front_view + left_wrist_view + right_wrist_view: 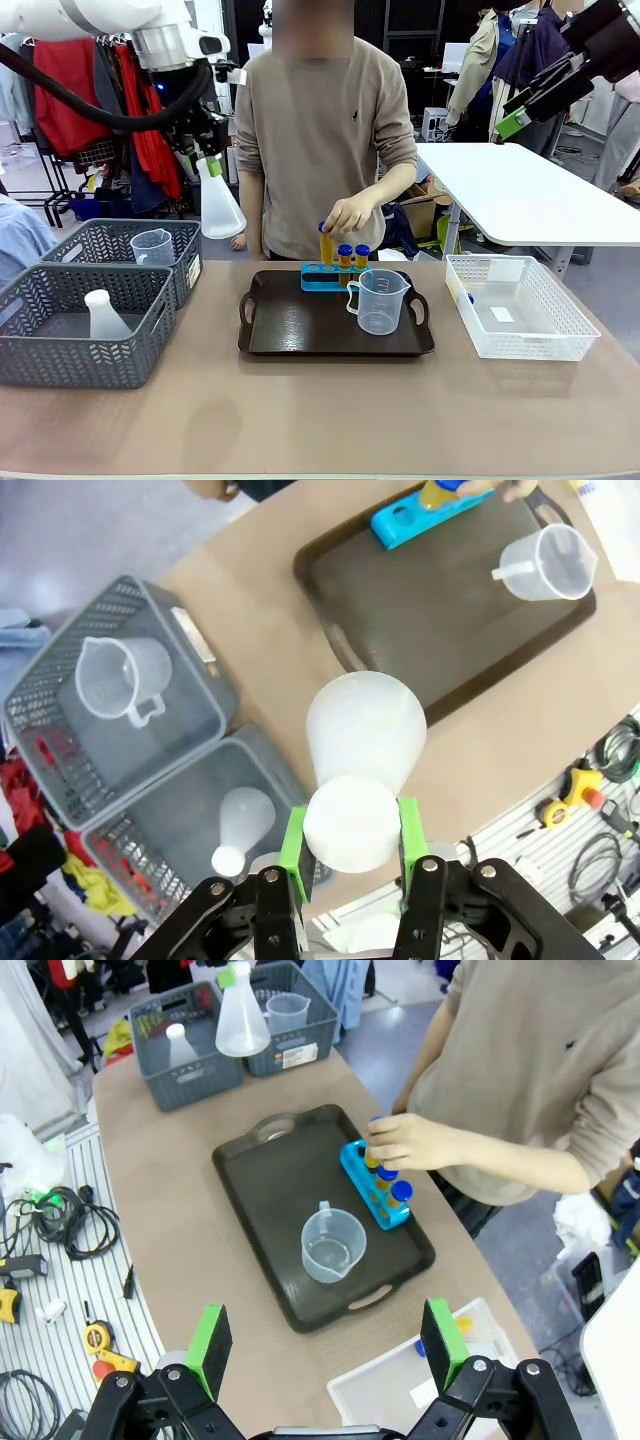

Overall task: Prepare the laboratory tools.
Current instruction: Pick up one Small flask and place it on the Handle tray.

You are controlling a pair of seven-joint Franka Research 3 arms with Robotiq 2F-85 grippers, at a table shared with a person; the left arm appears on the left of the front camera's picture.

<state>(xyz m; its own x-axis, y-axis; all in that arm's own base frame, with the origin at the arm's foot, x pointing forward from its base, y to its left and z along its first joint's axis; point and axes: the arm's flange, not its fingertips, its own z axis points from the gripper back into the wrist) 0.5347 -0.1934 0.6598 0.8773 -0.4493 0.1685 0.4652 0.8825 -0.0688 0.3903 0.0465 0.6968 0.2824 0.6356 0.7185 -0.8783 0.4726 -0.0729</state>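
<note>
Tan matte bench (300, 420) fills the lower frame; cluttered room behind, clothes racks upper left, white table (530, 195) right. Dark brown glossy handled tray (290, 325) at centre. Two grey mesh baskets (70, 355) lower left, white mesh basket (520, 345) right. Left tool (352, 830) is clamped on the neck of a translucent white conical flask (218, 205), held in the air upper left. Right tool (325, 1345), upper right, has its pads wide apart and holds nothing. Clear measuring beaker (379, 300) stands on the tray. Second flask (103, 315) and second beaker (152, 247) sit in the grey baskets. Person's hand (350, 213) grips one of the blue-capped tubes (345, 255) in a turquoise rack (318, 277) at the tray's far edge.
</note>
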